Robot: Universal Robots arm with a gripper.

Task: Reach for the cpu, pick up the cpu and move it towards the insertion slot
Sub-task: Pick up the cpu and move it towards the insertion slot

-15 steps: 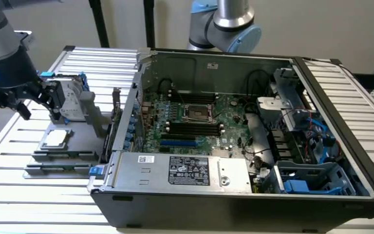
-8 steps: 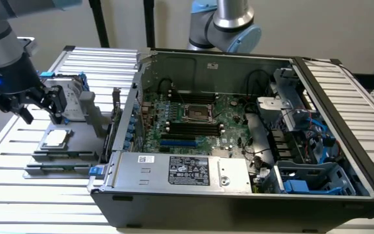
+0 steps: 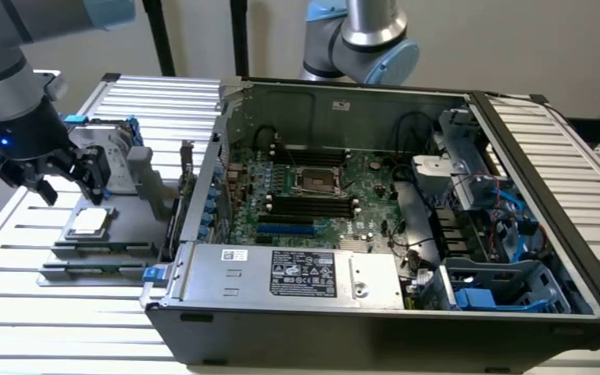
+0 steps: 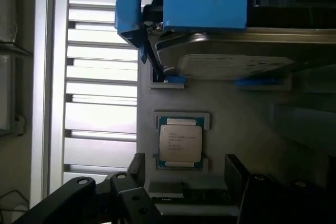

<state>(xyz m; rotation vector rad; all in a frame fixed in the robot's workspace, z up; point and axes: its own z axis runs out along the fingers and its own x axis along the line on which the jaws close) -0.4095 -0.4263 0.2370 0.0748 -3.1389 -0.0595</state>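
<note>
1. I'm seeing the end effector hanging over the bench at the exterior view's left. It's just above the cpu and not touching it.
2. Its fingers are standing wide apart, wider than the chip, w/ nothing between them. It's gripping nothing.
3. The cpu is lying flat, silver top up, in a shallow seat on a grey holder. In the wrist view it's lining up w/ the gap between the two black fingers, clear of both.
4. Just behind the cpu, a hard drive w/ blue rails is standing upright on the grey holder too.
5. The insertion slot is sitting in the green circuit board inside the open computer case. It's well apart from the cpu, toward the exterior view's right.
6. The slot's silver frame is surrounding a dark centre. Black memory slots are running beside it.
7. A 2nd arm is showing above the case's back wall.
</note>
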